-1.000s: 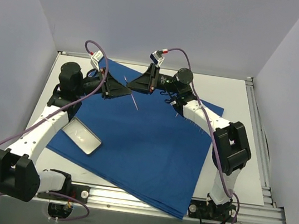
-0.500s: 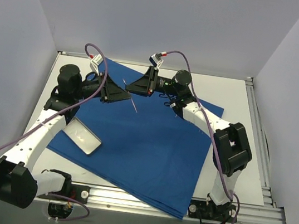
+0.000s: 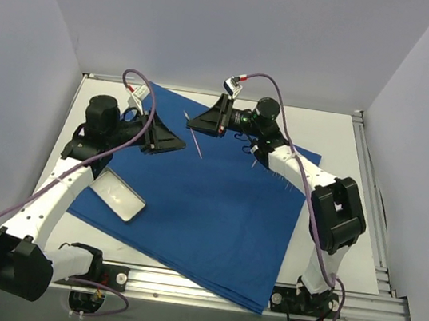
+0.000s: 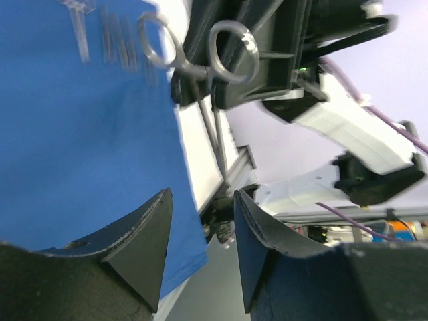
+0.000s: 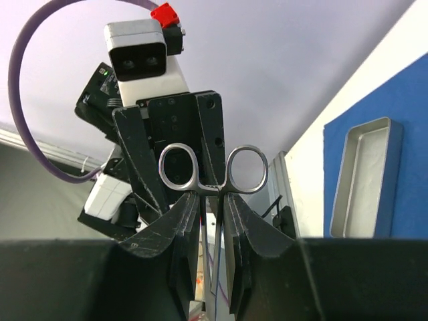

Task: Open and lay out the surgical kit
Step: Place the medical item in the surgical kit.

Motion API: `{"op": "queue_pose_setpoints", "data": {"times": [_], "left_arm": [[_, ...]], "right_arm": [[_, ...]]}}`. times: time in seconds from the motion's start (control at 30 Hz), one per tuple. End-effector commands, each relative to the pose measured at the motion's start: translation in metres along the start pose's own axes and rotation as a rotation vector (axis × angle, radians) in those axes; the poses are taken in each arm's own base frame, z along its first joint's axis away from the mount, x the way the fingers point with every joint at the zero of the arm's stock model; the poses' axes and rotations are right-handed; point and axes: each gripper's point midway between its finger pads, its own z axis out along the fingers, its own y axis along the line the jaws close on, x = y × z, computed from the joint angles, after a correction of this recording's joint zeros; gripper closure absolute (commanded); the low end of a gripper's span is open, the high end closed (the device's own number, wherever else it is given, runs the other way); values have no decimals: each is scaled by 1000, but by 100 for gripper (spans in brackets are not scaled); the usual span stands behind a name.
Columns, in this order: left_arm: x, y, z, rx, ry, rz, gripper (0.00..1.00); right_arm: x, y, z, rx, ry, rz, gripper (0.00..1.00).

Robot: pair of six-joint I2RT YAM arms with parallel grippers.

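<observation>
The royal-blue drape (image 3: 214, 217) lies spread open on the table. The shiny metal tray (image 3: 116, 196) rests on its left part and also shows in the right wrist view (image 5: 364, 177). My right gripper (image 3: 196, 121) is shut on a silver scissor-like instrument (image 3: 194, 137) and holds it in the air above the drape's far edge. In the right wrist view (image 5: 210, 197) the jaws clamp the shanks just below the finger rings (image 5: 212, 168). My left gripper (image 3: 178, 144) faces it, open and empty, a short way to the left; in its wrist view (image 4: 200, 194) the held instrument (image 4: 231, 50) shows beyond the fingers.
More thin silver instruments (image 3: 267, 162) lie on the drape under the right forearm and show blurred in the left wrist view (image 4: 100, 33). Grey walls stand on three sides. The drape's front corner hangs over the aluminium rail (image 3: 204, 286) at the near edge.
The two grippers have drawn slightly apart: the left one has sunk a little, and the right one has shifted slightly right, keeping the instrument.
</observation>
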Motion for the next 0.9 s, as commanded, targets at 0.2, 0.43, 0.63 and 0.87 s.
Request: {"op": "queue_pose_setpoints", "data": {"times": [0.2, 0.43, 0.63, 0.87], "left_arm": [[-12, 47, -34, -422, -52, 80, 50], [-10, 62, -43, -506, -43, 86, 50], [-11, 79, -54, -602, -34, 82, 50], [-9, 93, -51, -639, -8, 63, 50]], "right_arm": [[-36, -55, -26, 452, -54, -145, 100], [-56, -125, -67, 821, -119, -104, 100], [-73, -185, -125, 1172, -235, -43, 100], [-89, -226, -166, 1402, -387, 4, 100]]}}
